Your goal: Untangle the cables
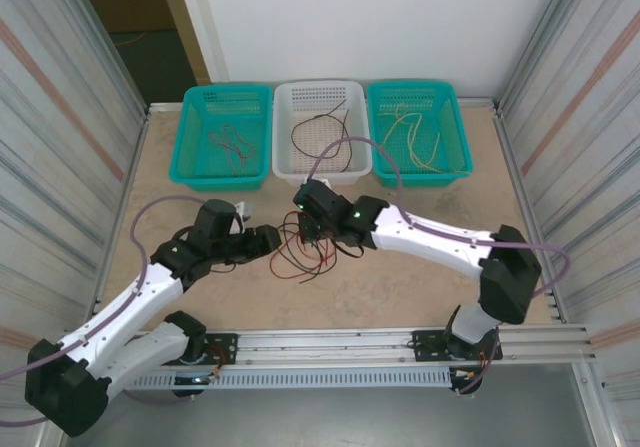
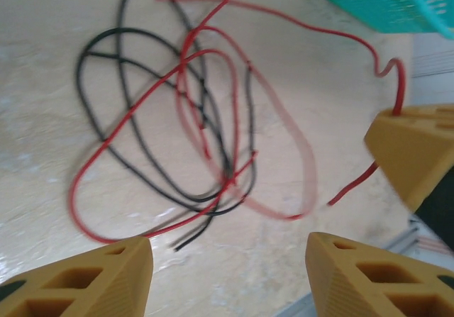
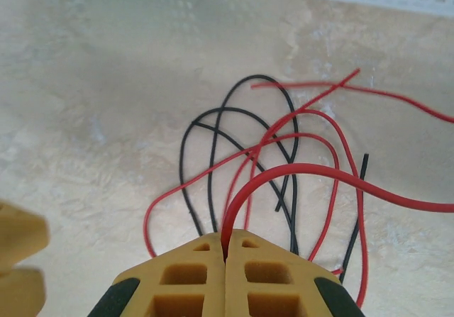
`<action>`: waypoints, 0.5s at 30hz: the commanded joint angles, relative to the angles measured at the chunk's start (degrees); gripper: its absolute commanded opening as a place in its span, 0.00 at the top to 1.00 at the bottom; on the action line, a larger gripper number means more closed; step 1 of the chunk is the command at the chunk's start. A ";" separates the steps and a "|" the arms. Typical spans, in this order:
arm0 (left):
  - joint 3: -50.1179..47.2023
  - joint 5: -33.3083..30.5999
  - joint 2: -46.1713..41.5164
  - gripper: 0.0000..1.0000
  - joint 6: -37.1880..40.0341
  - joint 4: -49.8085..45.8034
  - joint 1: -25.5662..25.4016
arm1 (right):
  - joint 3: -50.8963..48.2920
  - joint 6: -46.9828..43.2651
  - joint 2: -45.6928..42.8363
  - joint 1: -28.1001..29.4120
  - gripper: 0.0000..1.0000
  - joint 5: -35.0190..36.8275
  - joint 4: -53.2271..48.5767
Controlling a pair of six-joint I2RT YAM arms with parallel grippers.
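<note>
Red cables (image 1: pixel 318 259) and black cables (image 1: pixel 297 239) lie tangled in loose loops on the table in front of the baskets. My right gripper (image 3: pixel 225 245) is shut on a red cable (image 3: pixel 284 171), which arches up out of its tips above the heap. Black cables (image 3: pixel 213 140) lie under it. In the top view the right gripper (image 1: pixel 306 229) hangs over the tangle. My left gripper (image 1: pixel 272 239) sits just left of the heap, and its jaws (image 2: pixel 228 260) stand open. The tangle (image 2: pixel 177 118) lies ahead of them, the right gripper's fingers (image 2: pixel 415 150) at the right edge.
Three baskets stand in a row at the back: a teal one (image 1: pixel 190 137) holding reddish wire, a white one (image 1: pixel 284 132) holding black wire, and a teal one (image 1: pixel 458 137) holding yellow wire. Corrugated walls close both sides. A metal rail (image 1: pixel 400 342) runs along the near edge.
</note>
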 commanded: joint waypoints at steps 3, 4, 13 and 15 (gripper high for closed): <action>2.07 8.52 -0.14 0.35 -4.74 9.22 0.96 | -6.50 -11.46 -7.78 2.46 1.00 1.61 8.36; 1.85 9.71 -0.24 0.33 -6.14 11.31 1.01 | -7.89 -12.28 -9.29 2.58 1.00 0.73 10.05; -0.66 16.52 3.06 0.35 -14.56 26.44 1.10 | -10.20 -13.79 -11.63 3.11 1.00 -10.63 14.62; -1.37 17.11 3.39 0.36 -15.52 28.88 0.93 | -10.40 -13.36 -11.19 3.65 1.00 -11.32 15.43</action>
